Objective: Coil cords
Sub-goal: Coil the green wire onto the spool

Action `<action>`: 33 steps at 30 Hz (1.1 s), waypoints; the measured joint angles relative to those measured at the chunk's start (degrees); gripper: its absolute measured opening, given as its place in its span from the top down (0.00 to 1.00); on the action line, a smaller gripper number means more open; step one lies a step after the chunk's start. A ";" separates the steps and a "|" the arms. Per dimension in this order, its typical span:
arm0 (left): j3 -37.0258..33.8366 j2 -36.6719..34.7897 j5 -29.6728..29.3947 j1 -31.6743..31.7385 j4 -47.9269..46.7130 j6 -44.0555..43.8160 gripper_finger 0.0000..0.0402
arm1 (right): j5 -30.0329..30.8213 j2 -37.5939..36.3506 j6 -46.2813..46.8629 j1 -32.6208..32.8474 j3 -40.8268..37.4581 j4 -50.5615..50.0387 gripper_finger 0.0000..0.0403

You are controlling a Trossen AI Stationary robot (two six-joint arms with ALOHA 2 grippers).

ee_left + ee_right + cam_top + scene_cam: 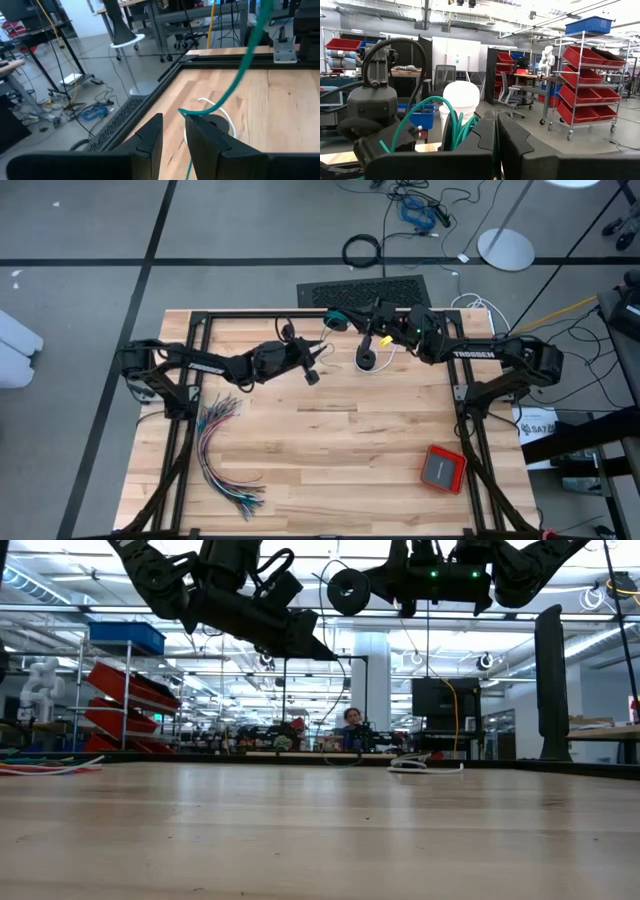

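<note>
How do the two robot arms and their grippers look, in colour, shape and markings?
Both arms are dark, jointed and slim. The right arm bears white lettering on its forearm and small green lights near the wrist. The left gripper has two flat, blocky dark fingers; the right gripper has the same shape. Thin black cables loop along both arms.

The teal-green cord [235, 85] is hanging in the air above the far edge of the table, running as one thin, slack, curving line. Its far end is held up in the right gripper, bunched in several teal loops [457, 127]; from above, that small teal bundle [337, 318] is showing near the table's far rim. A black spool [368, 360] is lying on the wood just below it, with a white cord [220, 112] curling around the spool on the tabletop.
</note>
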 joint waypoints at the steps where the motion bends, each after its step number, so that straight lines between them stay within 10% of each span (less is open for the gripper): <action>1: 0.00 0.00 -0.03 -0.02 -0.24 0.07 0.77 | 0.00 0.00 0.00 0.00 0.00 0.20 1.00; 33: 0.00 0.00 3.18 -1.65 -2.18 3.52 0.86 | -0.02 0.00 0.20 0.76 0.00 0.08 1.00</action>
